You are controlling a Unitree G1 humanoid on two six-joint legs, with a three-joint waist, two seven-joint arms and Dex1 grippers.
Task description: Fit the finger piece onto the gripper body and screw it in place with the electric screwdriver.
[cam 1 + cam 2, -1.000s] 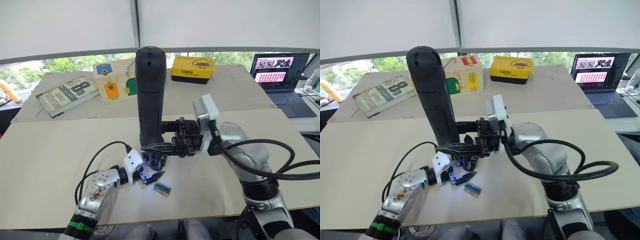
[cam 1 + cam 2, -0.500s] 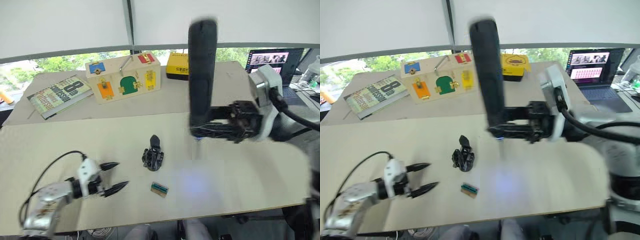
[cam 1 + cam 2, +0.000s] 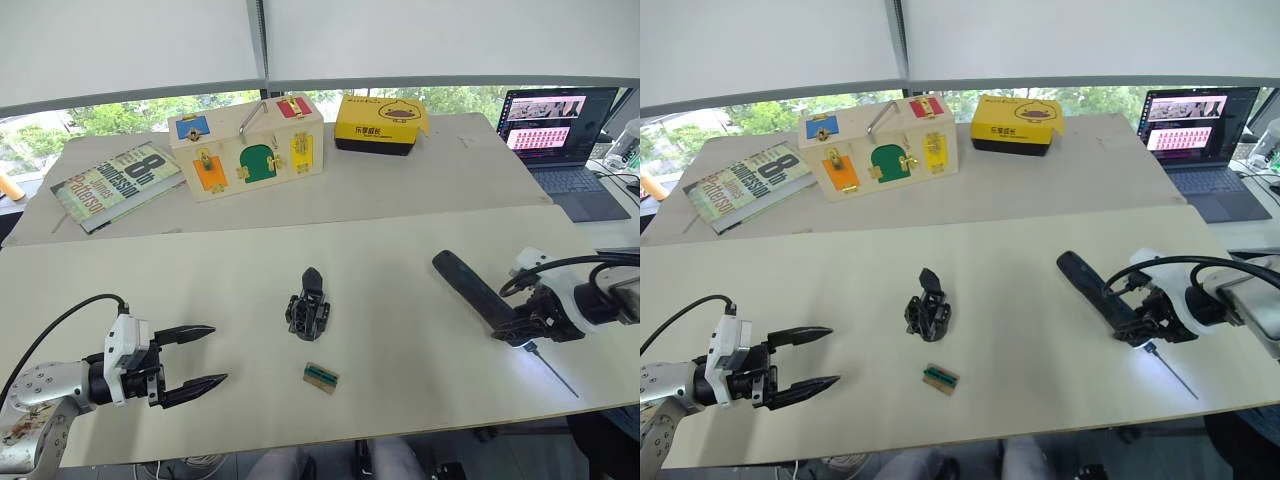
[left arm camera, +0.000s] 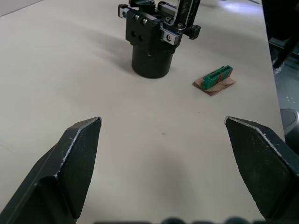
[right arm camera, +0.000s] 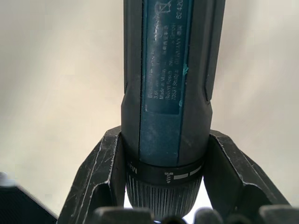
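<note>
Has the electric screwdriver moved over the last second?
Yes. The electric screwdriver went from upright over the gripper body to low on the robot's right, in the right gripper.

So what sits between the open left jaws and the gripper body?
Nothing: the left wrist view shows bare table from the left gripper up to the gripper body. The green tray lies off to one side.

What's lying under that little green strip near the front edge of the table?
The green strip rests on a small flat brown piece, which lies on the table. Anything beneath the brown piece is hidden. The gripper body stands apart, just behind.
</note>
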